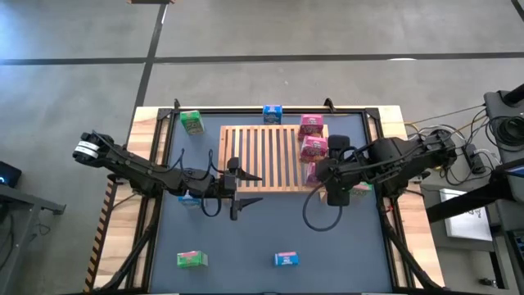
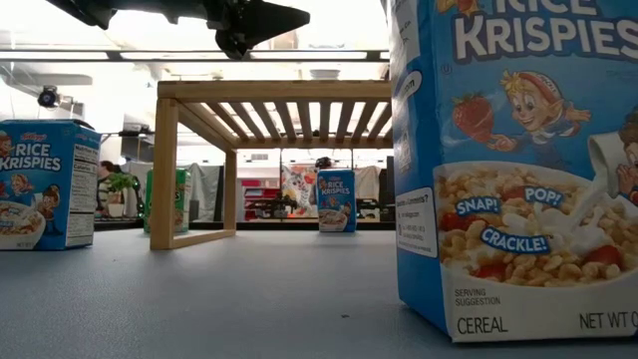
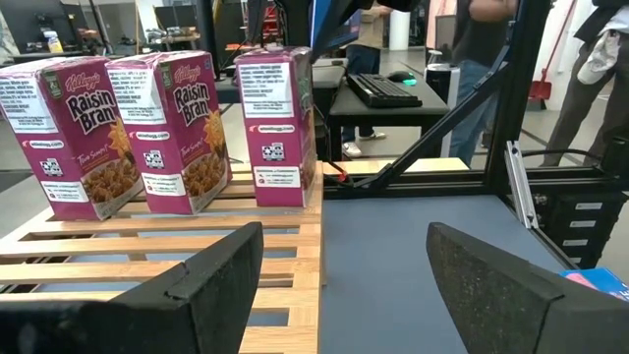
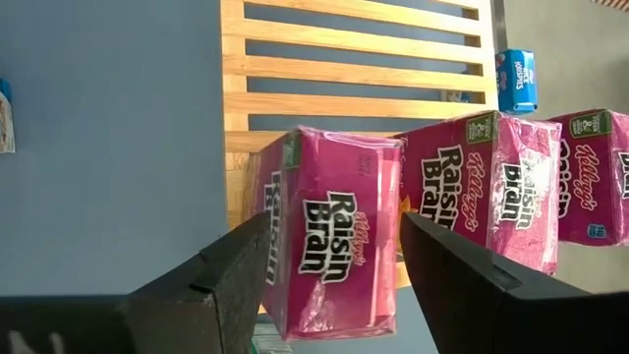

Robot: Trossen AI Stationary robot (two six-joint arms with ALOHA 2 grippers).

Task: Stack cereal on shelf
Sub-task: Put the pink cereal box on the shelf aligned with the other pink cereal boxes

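Right wrist view shows the right gripper (image 4: 329, 280), fingers spread astride the third pink box (image 4: 329, 231) standing at the shelf (image 1: 262, 156) edge, completing that row; left gripper (image 1: 237, 190) waits agape.

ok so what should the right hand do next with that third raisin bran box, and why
Probably close on the box and straighten it, then open and back off. The right hand has its fingers spread on either side of the nearest Raisin Bran box with gaps showing, and that box stands upright at the wooden rack's edge nearly in line with the other two pink boxes. It looks a little out of line, so nudging it into place before backing off seems best.
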